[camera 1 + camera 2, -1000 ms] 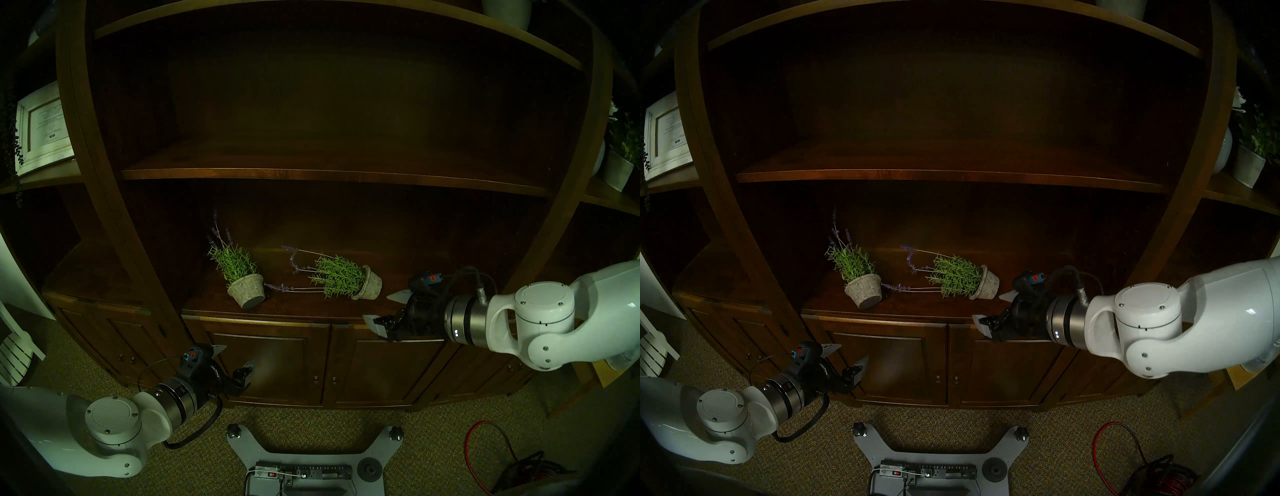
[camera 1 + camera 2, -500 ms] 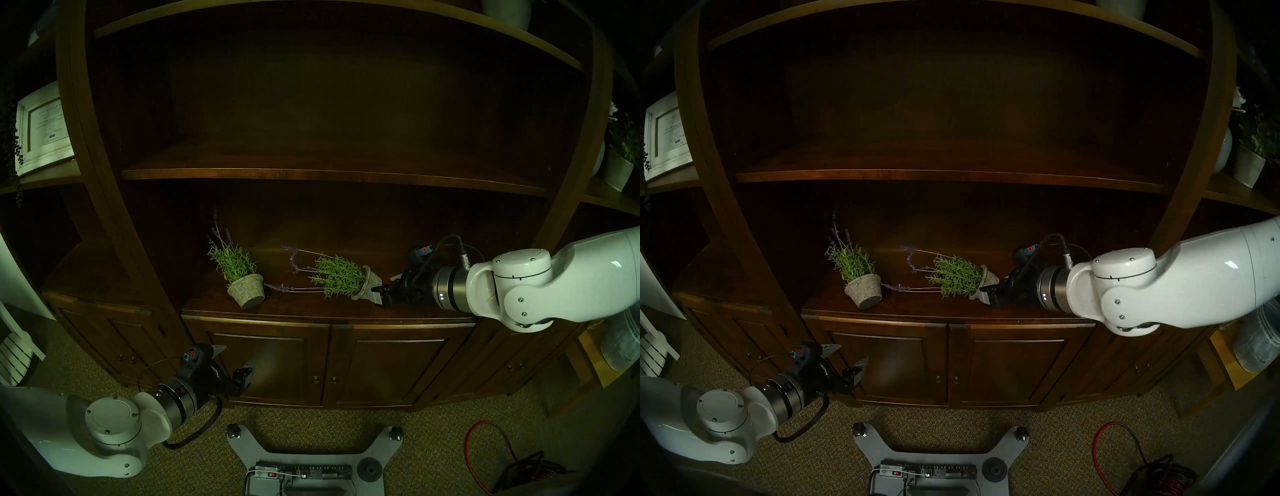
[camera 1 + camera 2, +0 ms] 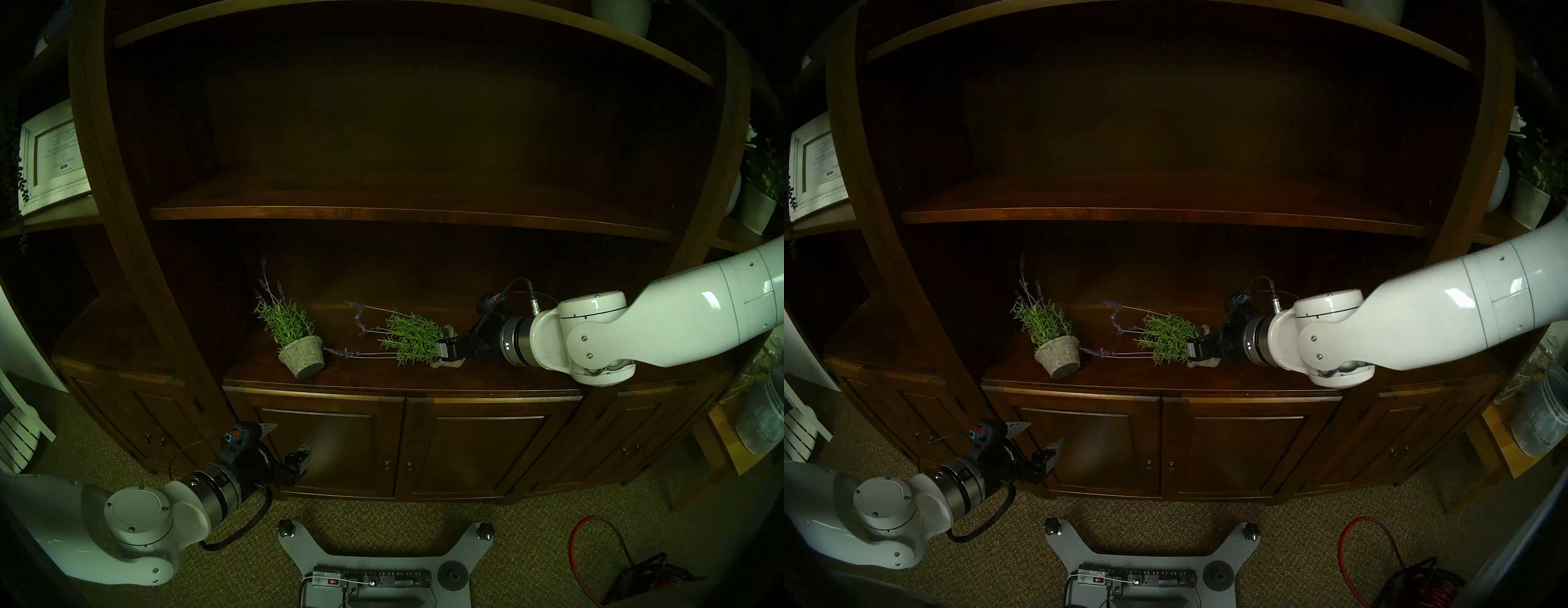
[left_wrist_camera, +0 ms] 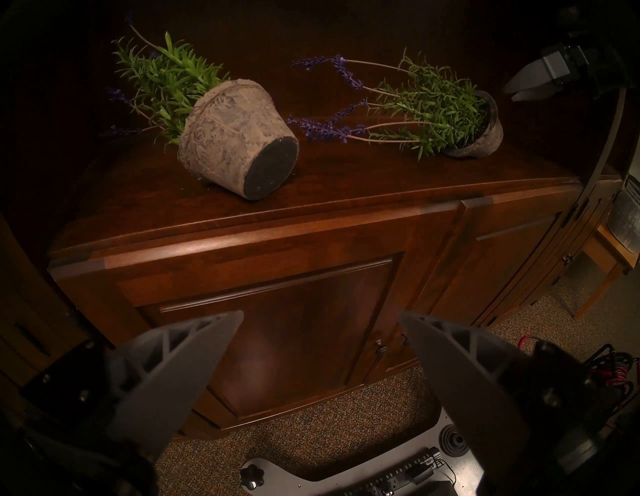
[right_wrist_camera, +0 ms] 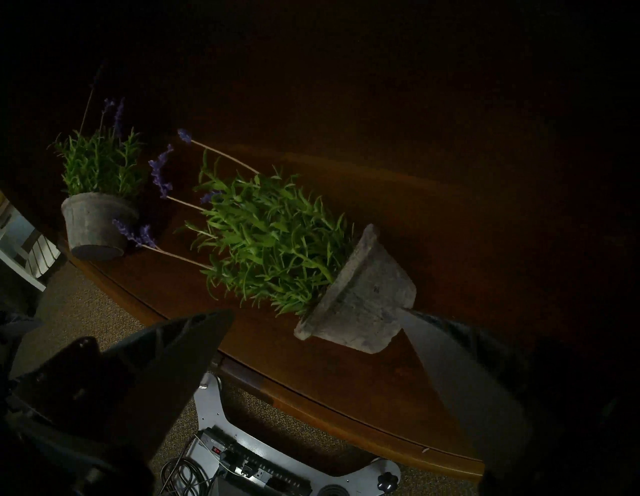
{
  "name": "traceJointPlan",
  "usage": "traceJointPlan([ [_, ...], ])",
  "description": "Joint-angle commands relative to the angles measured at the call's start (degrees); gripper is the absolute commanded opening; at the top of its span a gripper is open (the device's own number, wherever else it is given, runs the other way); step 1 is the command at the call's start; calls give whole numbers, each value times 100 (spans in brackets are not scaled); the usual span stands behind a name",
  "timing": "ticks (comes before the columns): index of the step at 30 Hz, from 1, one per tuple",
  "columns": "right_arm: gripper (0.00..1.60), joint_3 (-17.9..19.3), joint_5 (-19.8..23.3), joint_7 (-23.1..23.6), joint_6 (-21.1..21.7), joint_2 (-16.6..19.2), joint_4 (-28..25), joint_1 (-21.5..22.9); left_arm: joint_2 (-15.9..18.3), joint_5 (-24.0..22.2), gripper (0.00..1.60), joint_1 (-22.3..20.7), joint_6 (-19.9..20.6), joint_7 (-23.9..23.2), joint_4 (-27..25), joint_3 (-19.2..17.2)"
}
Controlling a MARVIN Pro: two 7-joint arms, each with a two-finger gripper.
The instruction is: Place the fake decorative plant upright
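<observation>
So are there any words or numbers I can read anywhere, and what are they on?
None can be read.
Framed print: lines of writing, too small and blurred to read.
Power strip on the robot's base: small markings, too small to read.
Plant pots: no writing visible.

Right arm extended, its hand [image 3: 450,349] with fingers spread wide. Left arm folded low, its hand [image 3: 288,446] likewise spread.

Clear shelf [image 3: 500,373] right of plants [image 3: 413,337]
</observation>
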Motion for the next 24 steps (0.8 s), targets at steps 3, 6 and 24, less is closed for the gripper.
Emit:
traceJointPlan([
  [3, 160, 321, 366, -469, -119, -469, 309, -327, -8, 3, 160, -52, -44, 17, -63, -62],
  [6, 160, 298, 352, -528, -146, -481, 318, -322, -8, 3, 160, -52, -45, 18, -63, -62],
  [24, 160, 282, 408, -765, -341, -566, 330, -361, -8, 4, 160, -53, -44, 18, -63, -62],
])
